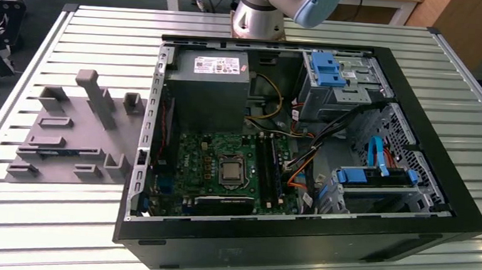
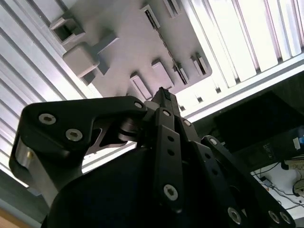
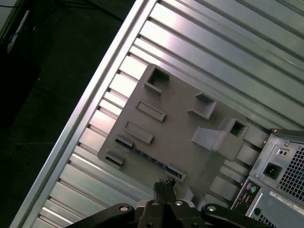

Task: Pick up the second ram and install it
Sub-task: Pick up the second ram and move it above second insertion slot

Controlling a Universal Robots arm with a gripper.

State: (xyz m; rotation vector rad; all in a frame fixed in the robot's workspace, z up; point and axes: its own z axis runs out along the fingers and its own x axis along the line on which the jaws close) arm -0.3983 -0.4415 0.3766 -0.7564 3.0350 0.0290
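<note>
Tool (image 3: 164,183) fingers are pressed together, holding nothing, pointed at the grey fixture (image 3: 180,128). The second ram (image 3: 152,160) lies in the fixture's slot, near the tool's tip. The exterior view shows the open computer case (image 1: 301,245) beside it on the desk (image 1: 105,32).

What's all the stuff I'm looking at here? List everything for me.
table: one, silver slatted metal, under everything
computer case: one, black, open, exterior view's right
motherboard: one, green, inside the case
power supply: one, grey, inside the case
drive brackets: two, blue, inside the case
fixture plate: one, grey, exterior view's left of the case
second ram: one, blue-green, lying in the fixture plate
robot arm: one, grey, behind the case
end effector: one, black, over the fixture plate
</note>
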